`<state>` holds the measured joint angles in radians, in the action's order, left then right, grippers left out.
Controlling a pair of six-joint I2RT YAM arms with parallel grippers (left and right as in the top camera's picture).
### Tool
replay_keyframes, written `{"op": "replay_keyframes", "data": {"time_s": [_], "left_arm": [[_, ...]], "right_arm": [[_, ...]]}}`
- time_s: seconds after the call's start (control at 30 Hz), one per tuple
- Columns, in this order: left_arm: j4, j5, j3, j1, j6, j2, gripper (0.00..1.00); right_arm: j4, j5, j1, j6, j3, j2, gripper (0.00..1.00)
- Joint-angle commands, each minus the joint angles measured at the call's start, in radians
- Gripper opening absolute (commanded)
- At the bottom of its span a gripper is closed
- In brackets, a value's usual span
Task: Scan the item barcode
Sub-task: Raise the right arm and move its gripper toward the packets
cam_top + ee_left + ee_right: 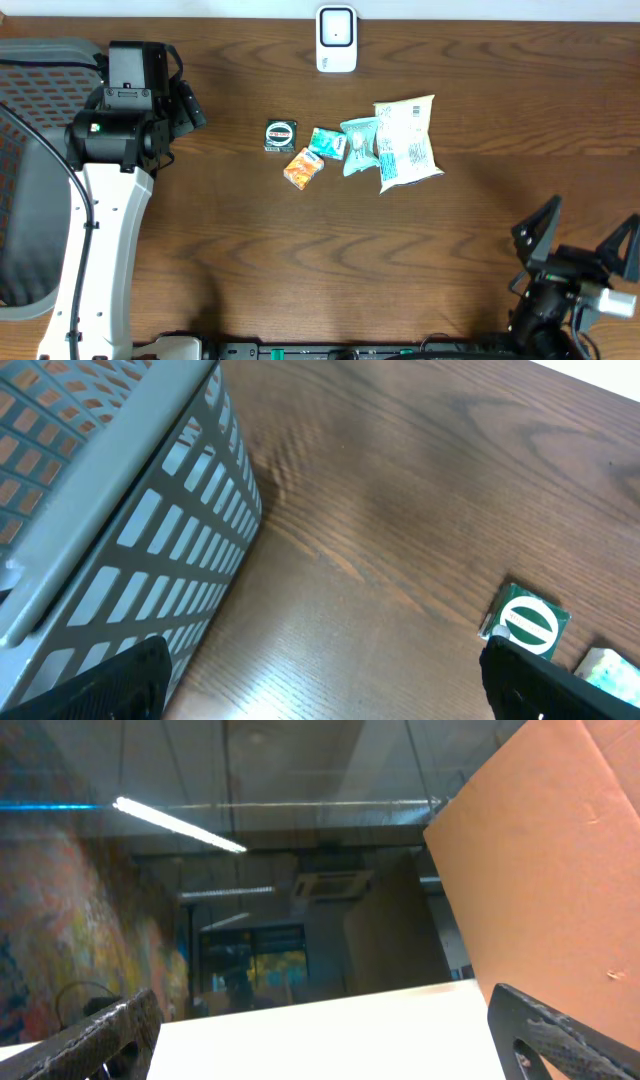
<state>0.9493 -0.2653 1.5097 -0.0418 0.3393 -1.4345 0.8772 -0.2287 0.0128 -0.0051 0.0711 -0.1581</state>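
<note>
Left hand (190,107) and right hand (582,236) both spread apart; grey basket's (40,52) contents unclear.

Wooden table (300,260), snack packets (405,145), scanner (337,38), basket (45,50)

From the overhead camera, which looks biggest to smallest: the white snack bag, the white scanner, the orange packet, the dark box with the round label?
1. white snack bag
2. white scanner
3. orange packet and dark box: too alike to rank.

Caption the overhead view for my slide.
Small packaged items cluster near the white scanner; left gripper and right gripper stand open, apart.
</note>
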Motion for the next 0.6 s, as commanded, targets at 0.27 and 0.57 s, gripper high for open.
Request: {"op": "replay_keyframes", "data": {"time_s": [0.27,0.57], "left_arm": [[0.005,-0.013,0.003,0.004,-0.013,-0.004,0.98],[0.005,-0.013,0.003,0.004,-0.013,-0.004,0.98]], "right_arm": [[-0.084,0.126,0.008,-0.061,0.503,-0.586,0.99],[-0.275,0.644,0.008,0.012,0.749,-0.919,0.99]]}}
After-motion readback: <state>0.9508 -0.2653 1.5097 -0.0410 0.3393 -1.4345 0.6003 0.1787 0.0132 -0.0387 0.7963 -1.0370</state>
